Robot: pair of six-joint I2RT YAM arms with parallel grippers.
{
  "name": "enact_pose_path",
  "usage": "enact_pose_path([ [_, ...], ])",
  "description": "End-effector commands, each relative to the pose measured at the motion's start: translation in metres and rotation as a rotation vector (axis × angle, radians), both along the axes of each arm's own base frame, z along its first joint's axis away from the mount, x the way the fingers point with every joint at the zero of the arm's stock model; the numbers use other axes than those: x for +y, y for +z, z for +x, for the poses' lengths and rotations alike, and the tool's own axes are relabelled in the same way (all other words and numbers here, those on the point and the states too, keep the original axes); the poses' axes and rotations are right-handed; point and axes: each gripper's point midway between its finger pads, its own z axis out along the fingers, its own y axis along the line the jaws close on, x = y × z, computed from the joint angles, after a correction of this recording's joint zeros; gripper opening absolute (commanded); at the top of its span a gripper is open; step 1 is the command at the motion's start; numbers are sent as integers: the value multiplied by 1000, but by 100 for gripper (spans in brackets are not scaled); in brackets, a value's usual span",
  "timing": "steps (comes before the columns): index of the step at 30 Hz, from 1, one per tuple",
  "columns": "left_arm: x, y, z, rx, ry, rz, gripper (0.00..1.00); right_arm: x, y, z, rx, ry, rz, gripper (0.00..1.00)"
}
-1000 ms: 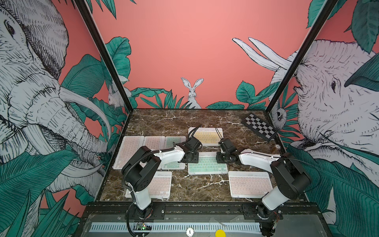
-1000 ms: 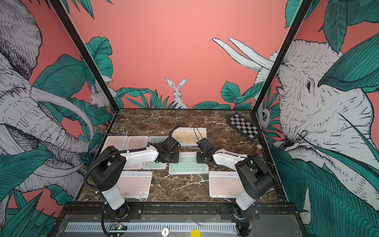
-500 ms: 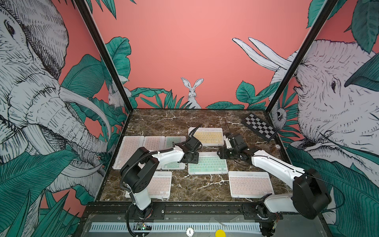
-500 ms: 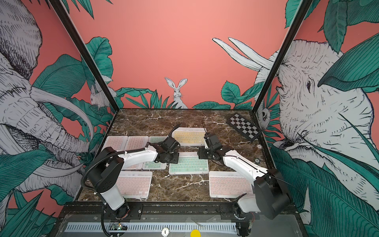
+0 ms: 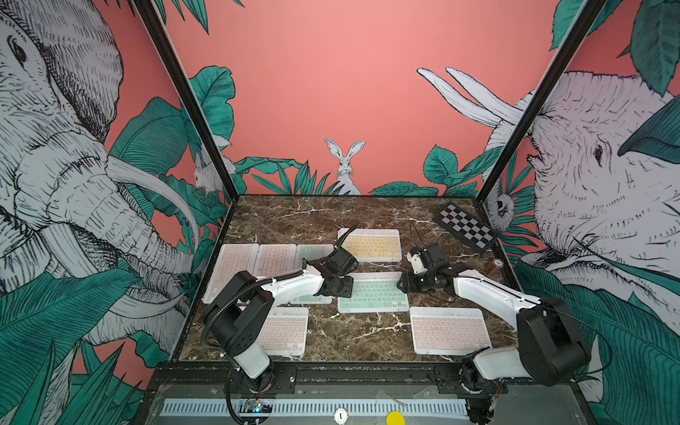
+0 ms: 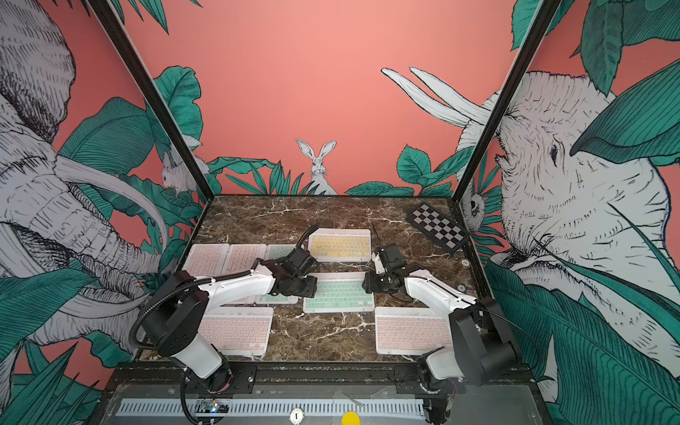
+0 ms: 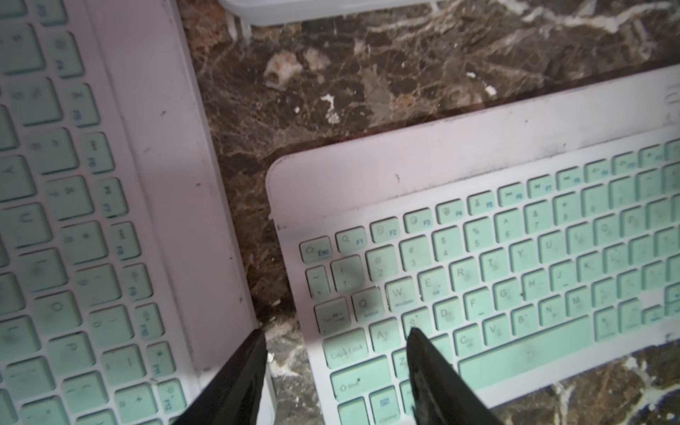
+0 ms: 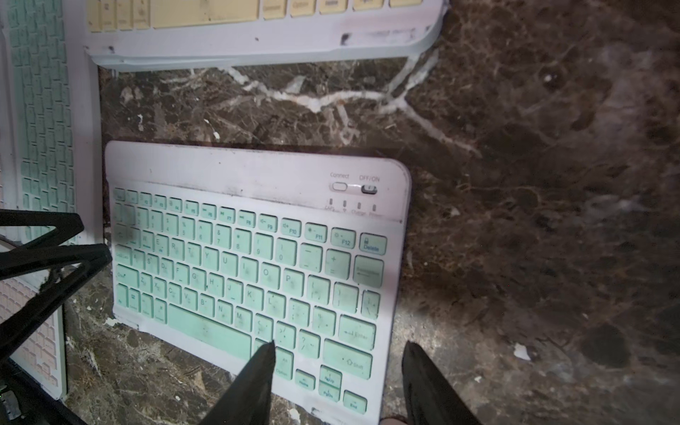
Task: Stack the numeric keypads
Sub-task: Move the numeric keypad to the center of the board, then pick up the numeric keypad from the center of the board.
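Left pincer (image 7: 335,331): is standing with its jaws apart, clamping nothing. It is straddling one short edge of the centre mint keypad (image 7: 515,265). One finger (image 7: 430,375) is sitting over the keys and the other finger (image 7: 239,386) over the strip of bench (image 7: 404,73) beside that edge.
Right pincer (image 8: 338,344): is standing with its jaws apart, holding nothing. It is straddling the opposite short edge of the same keypad, with one finger (image 8: 254,386) over the keys and the other (image 8: 423,386) over bare bench.
Centre mint keypad: is lying flat on the bench between the two pincers in both top views (image 5: 373,294) (image 6: 338,296).
Second mint keypad (image 7: 73,220): is lying just outside the left pincer, apart from the centre one. It is ending a row with two pink keypads (image 5: 232,265) (image 5: 274,257) that is partly hidden under the left arm.
Yellow keypad (image 5: 371,244): is lying flat beyond both pincers, apart from the centre mint keypad.
Near pink keypads: one (image 5: 447,331) is lying on the base side of the right pincer, and one (image 5: 283,331) on the base side of the left pincer, partly behind the arm.
Checkered board (image 5: 465,228): is lying well beyond the right pincer, at the bench's far corner.
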Motion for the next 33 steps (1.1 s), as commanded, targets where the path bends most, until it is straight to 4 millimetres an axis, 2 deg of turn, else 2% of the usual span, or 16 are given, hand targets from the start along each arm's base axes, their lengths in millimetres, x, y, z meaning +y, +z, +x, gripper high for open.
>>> enact_pose_path([
  [1,2,2,-8,12,-3,-15,63,-2,-8,-3,9,11,-10,55],
  [9,-2,-5,-9,21,-7,-33,63,-9,-25,-7,35,-6,-33,56],
  [17,-7,-7,-4,15,4,-44,63,2,-36,-8,73,-10,31,56],
  [22,-4,-11,1,17,35,-13,63,9,-36,-4,76,-19,66,56],
  [33,-14,-4,21,-26,53,-5,63,13,-35,5,71,-37,85,55],
])
